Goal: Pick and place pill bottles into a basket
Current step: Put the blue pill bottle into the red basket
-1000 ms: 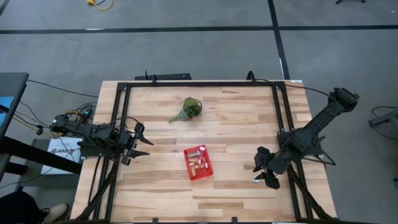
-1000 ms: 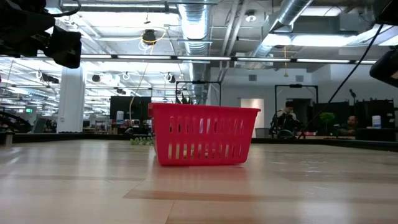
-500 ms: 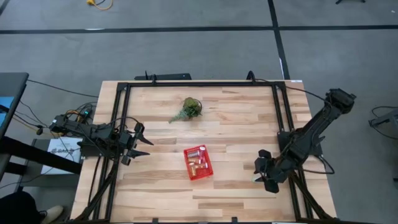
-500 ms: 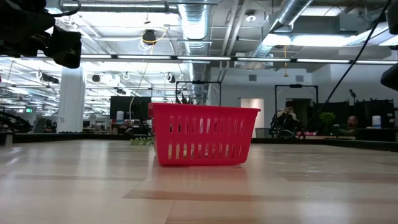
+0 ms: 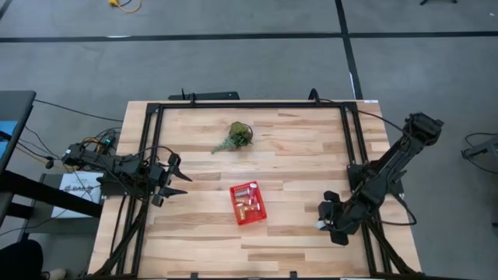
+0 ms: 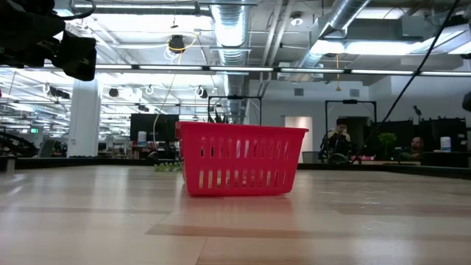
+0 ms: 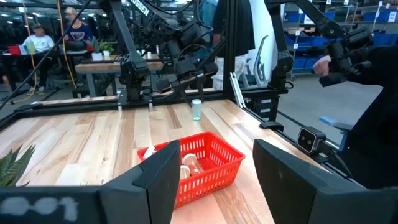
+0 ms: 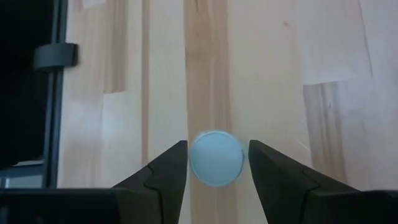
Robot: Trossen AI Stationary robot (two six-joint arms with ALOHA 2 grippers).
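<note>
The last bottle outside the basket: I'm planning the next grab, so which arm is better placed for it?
The right. Its open gripper is directly above the bottle, one finger either side. The left gripper waits by the table's left edge.

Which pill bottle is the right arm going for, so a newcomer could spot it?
Start at the small red perforated plastic basket mid-table, then look toward the table's right edge. There the right hand brackets a small upright white-capped bottle, the only bottle seen outside the basket.

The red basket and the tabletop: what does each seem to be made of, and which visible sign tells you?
The basket looks like moulded plastic: uniform bright red, thin slotted walls, slight sheen. The tabletop looks like wood, probably jointed planks with a smooth light finish: grain and differently toned strips show.
</note>
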